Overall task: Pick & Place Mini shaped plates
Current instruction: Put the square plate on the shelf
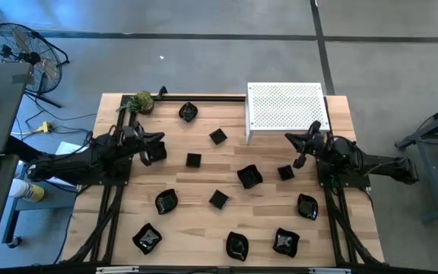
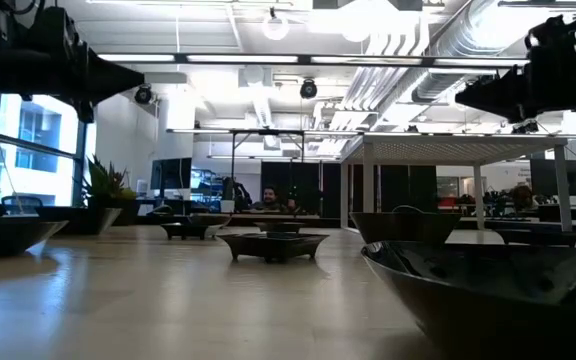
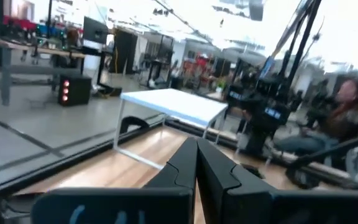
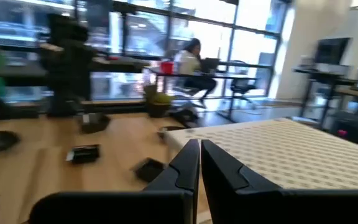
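Note:
Several small glossy black mini shaped plates lie scattered on the wooden table (image 1: 128,221), each resting flat on its base. Among them are a square one (image 1: 193,160), a wavy one (image 1: 249,176) and a round one (image 1: 166,201). My left gripper (image 1: 163,148) hovers shut at the table's left side, above the wood, pointing toward the middle; its shut fingers (image 3: 196,149) hold nothing. My right gripper (image 1: 293,148) hovers shut at the right side, beside the white stand, and is also empty (image 4: 199,149). The plate nearest to it (image 1: 285,173) lies just below.
A white perforated stand (image 1: 286,110) stands on legs at the far right of the table. A green leafy ball (image 1: 141,101) sits at the far left corner. A black rail (image 1: 204,97) runs along the far edge. People sit in the room beyond the table (image 4: 191,59).

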Available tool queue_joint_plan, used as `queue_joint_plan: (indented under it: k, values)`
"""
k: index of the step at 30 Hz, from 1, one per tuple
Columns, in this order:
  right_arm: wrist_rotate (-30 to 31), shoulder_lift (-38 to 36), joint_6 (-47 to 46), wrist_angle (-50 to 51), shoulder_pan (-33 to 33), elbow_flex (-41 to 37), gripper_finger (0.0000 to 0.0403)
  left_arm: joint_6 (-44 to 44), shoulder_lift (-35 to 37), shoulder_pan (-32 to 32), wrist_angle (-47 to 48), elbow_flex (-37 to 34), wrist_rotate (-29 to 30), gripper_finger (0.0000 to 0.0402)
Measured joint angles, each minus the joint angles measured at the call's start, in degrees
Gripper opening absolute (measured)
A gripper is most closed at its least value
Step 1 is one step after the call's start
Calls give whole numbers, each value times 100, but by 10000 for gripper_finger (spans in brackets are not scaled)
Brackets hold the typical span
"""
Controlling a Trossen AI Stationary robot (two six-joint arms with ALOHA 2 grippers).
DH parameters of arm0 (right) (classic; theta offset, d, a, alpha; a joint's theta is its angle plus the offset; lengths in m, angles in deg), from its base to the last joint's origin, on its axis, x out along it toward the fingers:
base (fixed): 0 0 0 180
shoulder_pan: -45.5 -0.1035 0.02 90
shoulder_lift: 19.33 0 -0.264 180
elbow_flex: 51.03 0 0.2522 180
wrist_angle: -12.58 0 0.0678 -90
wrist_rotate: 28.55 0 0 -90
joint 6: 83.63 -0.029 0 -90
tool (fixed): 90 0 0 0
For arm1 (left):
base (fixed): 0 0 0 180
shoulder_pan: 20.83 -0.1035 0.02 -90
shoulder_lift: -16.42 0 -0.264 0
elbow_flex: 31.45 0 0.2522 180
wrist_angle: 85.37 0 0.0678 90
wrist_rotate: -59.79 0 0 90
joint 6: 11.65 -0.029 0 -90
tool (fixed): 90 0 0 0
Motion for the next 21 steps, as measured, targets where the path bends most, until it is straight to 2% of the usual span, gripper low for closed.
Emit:
queue_joint_plan:
  k: [3, 11, 17, 21]
  values:
    - [85, -1, -45, -232, 0, 0, 12, -60, -101, 0, -67, 53, 12, 0]
    - [-567, 0, -79, -577, 0, -1, 12, 349, -645, 2, -117, 63, 24, 0]
    - [-578, -1, -946, -1297, 0, -1, 12, 1529, -1242, 1, -540, 74, 500, 0]
    - [-442, 1, -1584, -1776, 0, -2, 12, 1956, -1645, 2, -1186, 74, 828, 0]
